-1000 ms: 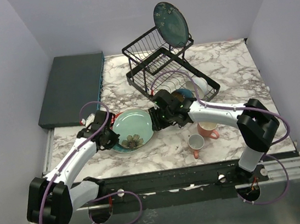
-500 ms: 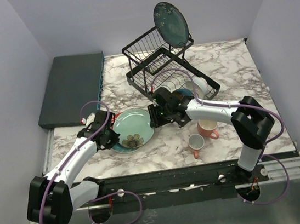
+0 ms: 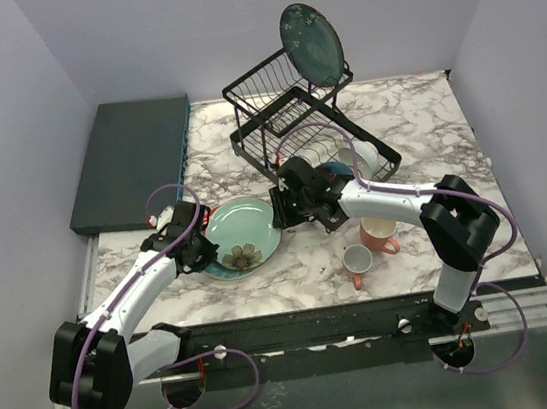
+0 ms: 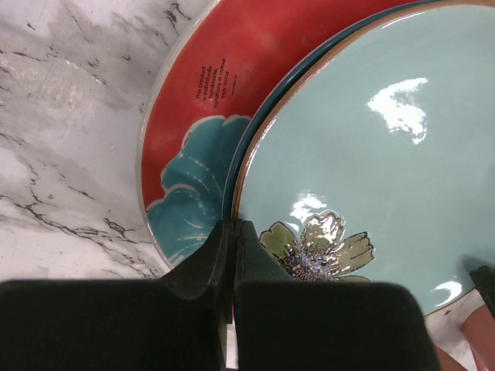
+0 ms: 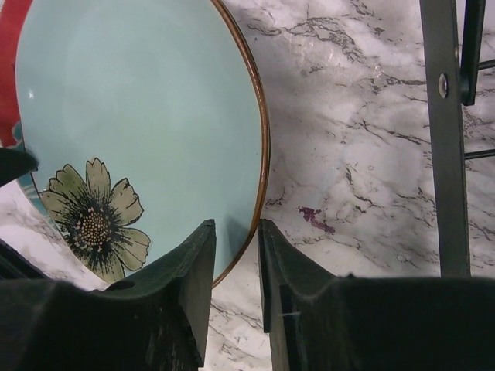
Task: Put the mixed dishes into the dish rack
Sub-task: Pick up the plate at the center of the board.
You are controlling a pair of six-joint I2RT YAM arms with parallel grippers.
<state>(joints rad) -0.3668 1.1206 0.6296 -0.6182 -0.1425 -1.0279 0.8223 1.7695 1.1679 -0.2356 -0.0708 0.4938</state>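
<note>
Your left hand (image 4: 234, 228) clamps the rim of the pale green flowered round plate (image 4: 348, 139) | your right hand (image 5: 236, 232) straddles the opposite rim, fingers apart.

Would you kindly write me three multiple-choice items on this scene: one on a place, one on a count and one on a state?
1. Where is the dark teal plate?
A) flat on the slab
B) leaning on the wall
C) standing on edge atop the rack

2. How many pink mugs sit on the table?
A) two
B) four
C) none

3. How are the right arm's fingers placed?
A) clamped on a mug
B) apart, one either side of the pale green plate's rim
C) inside the rack

Answers:
1 C, it stands upright on the rack's top tier.
2 A, a second mug sits beside the first.
3 B, the wrist view shows the rim running into the gap between them.
</note>
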